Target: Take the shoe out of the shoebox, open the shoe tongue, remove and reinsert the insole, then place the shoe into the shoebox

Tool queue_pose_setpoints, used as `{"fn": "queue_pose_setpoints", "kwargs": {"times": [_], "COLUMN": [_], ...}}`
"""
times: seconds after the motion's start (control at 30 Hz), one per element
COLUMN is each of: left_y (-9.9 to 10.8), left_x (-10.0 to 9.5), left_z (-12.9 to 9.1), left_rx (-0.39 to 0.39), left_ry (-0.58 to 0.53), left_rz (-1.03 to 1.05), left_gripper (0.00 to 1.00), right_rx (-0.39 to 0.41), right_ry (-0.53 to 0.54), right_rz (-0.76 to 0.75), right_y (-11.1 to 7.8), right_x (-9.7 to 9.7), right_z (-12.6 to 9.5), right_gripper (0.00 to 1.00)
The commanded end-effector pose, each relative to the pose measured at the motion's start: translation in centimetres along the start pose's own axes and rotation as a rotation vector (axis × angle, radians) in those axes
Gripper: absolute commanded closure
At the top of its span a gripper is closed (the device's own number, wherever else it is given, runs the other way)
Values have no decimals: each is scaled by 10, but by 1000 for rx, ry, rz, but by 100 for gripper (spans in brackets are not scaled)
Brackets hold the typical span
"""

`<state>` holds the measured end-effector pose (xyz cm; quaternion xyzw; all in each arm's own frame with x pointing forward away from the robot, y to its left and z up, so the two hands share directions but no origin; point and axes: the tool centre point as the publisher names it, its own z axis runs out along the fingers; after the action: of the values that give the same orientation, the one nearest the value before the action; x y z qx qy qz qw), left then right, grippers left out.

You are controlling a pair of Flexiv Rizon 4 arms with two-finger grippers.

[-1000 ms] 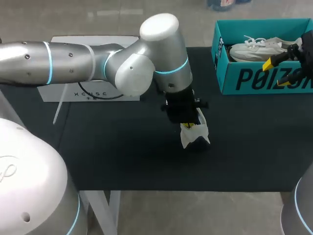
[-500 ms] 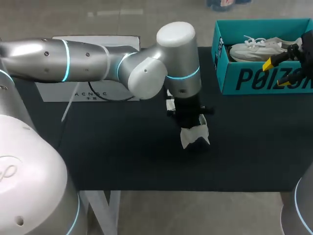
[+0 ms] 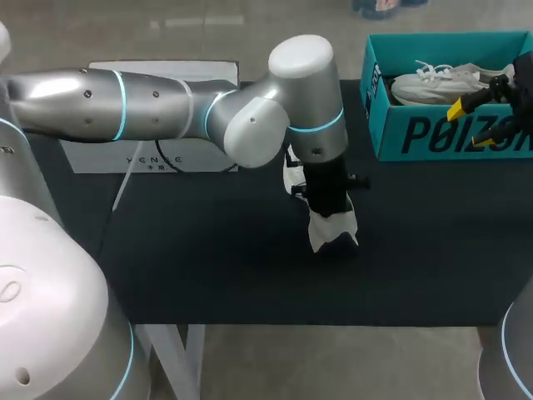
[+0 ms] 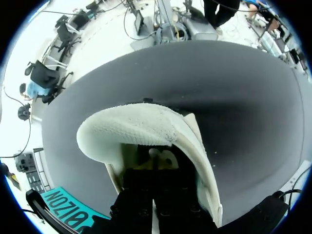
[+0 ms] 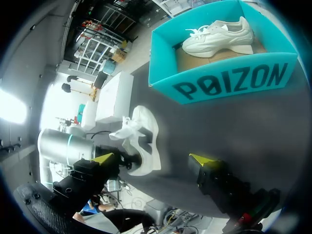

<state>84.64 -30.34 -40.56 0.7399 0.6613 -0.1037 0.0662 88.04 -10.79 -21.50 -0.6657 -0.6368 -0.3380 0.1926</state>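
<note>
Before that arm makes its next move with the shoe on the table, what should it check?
1. The shoe is out of the shoebox, on the table: ok.
2. The left gripper is down at the shoe's opening: ok.
3. Its hold inside the shoe: cannot tell, hidden by the shoe.
4. The right gripper is open, apart from the shoe: ok.
5. Room in the shoebox beside the second shoe: ok.

A white box [image 3: 96, 157] with dark print is set at the back left of the black-topped bench [image 3: 208, 267].
</note>
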Motion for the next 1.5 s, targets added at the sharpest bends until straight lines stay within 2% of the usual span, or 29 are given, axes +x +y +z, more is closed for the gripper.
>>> {"fn": "queue_pose_setpoints", "kwargs": {"times": [0.03, 0.23, 0.47, 0.53, 0.6, 0.63, 0.8, 1.3, 1.5], "left_y": [16, 37, 53, 54, 52, 51, 55, 49, 58], "left_x": [1, 9, 18, 17, 16, 16, 17, 29, 36], "left_z": [-10, -18, -19, -24, -31, -34, -45, -67, -72], "left_rx": [-16, -46, -76, -83, -71, -65, -103, -62, -80], "left_ry": [35, 58, 80, 76, 78, 80, 118, 233, 248], "left_rz": [1, -9, -36, -43, -59, -64, -93, -163, -175], "left_gripper": [100, 100, 100, 56, 21, 0, 0, 0, 0], "right_rx": [0, 0, 0, 0, 0, 0, 0, 0, 0], "right_ry": [-2, -2, -2, -2, -2, -2, -2, -2, -2], "right_rz": [1, 1, 1, 1, 1, 1, 1, 1, 1], "right_y": [0, 0, 0, 0, 0, 0, 0, 0, 0], "right_x": [0, 0, 0, 0, 0, 0, 0, 0, 0], "right_z": [0, 0, 0, 0, 0, 0, 0, 0, 0], "right_gripper": [0, 0, 0, 0, 0, 0, 0, 0, 0]}}
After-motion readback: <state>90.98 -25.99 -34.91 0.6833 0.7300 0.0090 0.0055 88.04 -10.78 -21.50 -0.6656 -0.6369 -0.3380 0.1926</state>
